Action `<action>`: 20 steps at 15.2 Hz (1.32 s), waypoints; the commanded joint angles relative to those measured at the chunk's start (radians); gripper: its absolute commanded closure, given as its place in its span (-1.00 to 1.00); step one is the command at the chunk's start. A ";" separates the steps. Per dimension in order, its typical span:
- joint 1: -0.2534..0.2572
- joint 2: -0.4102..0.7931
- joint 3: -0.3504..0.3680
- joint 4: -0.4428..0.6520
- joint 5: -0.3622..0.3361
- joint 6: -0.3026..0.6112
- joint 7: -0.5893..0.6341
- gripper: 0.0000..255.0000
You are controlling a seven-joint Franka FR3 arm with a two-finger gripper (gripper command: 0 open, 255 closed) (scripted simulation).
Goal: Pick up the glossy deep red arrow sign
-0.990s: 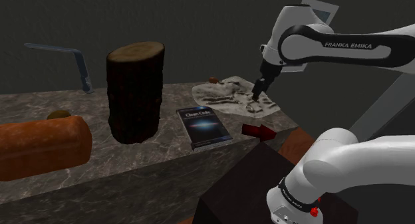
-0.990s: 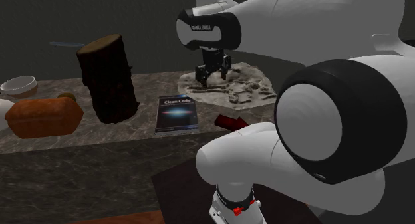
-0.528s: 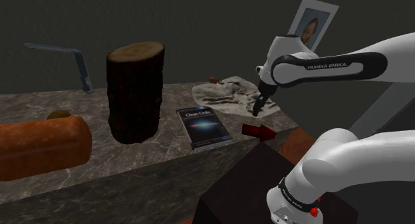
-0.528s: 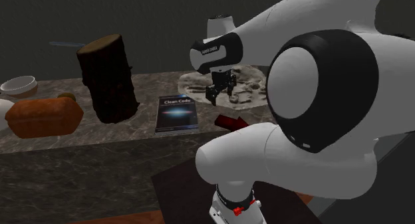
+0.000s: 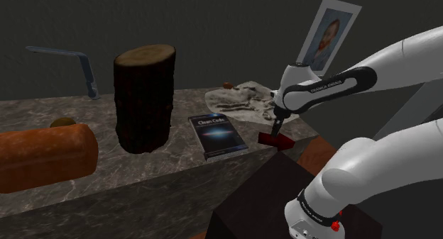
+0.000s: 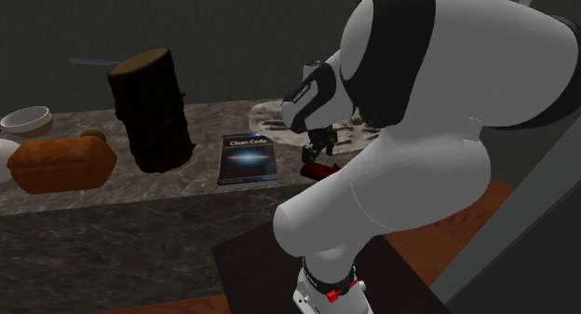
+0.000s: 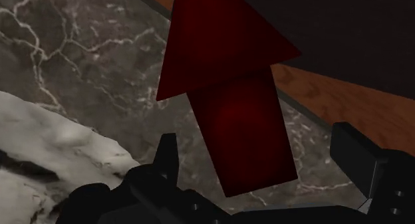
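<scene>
The hand is hovering wide open and empty over the dark red arrow sign lying at the edge of the tabletop, risking nudging it off if closing off-centre.

Within the last second the arm has swung off the crumpled cloth and dropped toward the counter edge. The gripper has come down just above the red arrow, fingers spread either side of its shaft. The portrait behind is now uncovered.
</scene>
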 commanded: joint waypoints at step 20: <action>0.015 0.210 -0.055 -0.025 -0.016 0.228 -0.023 1.00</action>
